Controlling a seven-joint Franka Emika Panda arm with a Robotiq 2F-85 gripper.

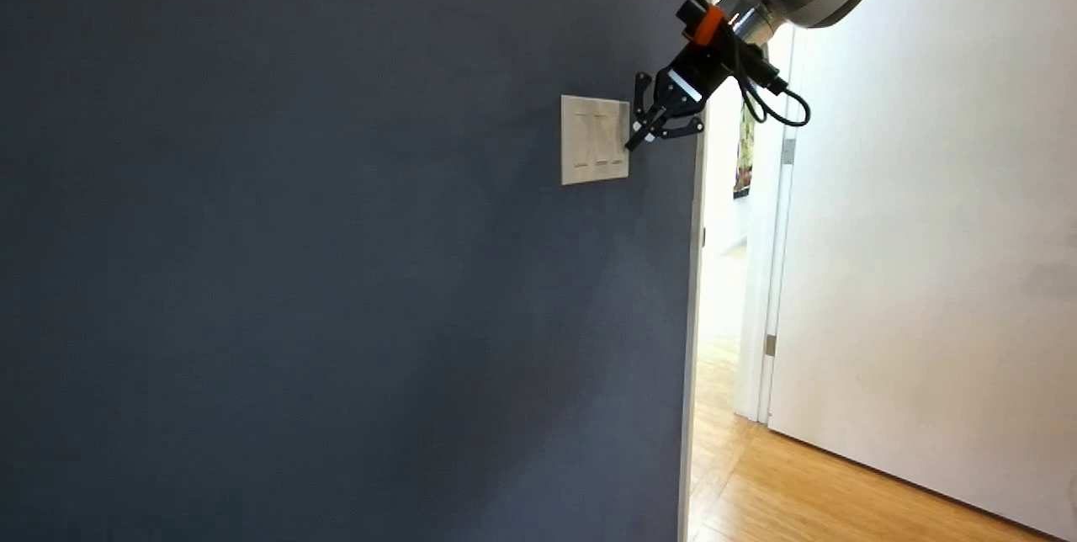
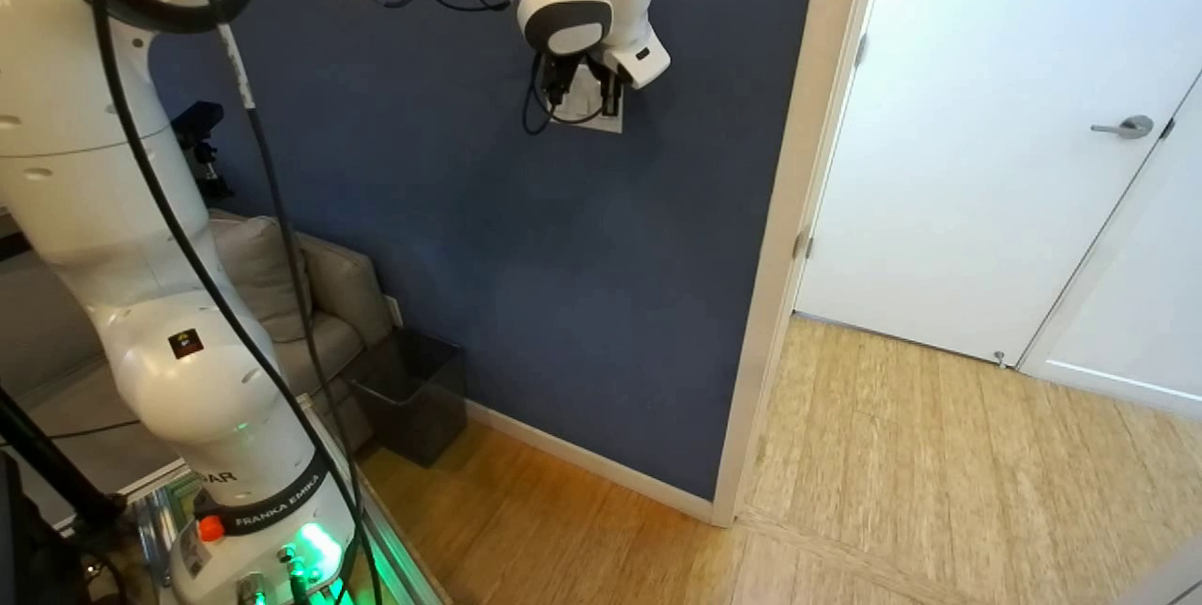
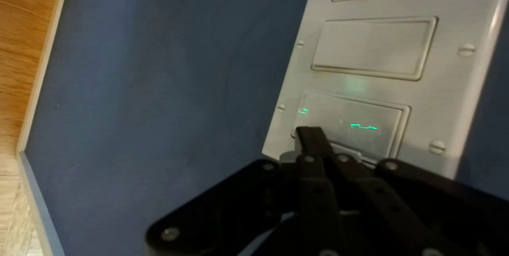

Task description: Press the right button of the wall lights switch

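Observation:
The white wall lights switch (image 1: 569,140) has three tall buttons and is fixed on the dark blue wall. It shows partly behind the arm in an exterior view (image 2: 608,125) and large in the wrist view (image 3: 445,89). The right button (image 3: 358,119) is the lowest in the wrist view, with green light marks on it. My gripper (image 3: 310,130) is shut and empty, its black fingertips over that button's lower left corner. In an exterior view the gripper tip (image 1: 631,145) is at the plate's right edge. I cannot tell whether the fingertips touch the button.
The middle button (image 3: 370,47) lies beside the right one. A pale door frame (image 1: 697,273) stands right of the switch, with a white door (image 1: 917,231) beyond. A sofa (image 2: 343,290) and a dark bin (image 2: 413,398) stand below along the wall.

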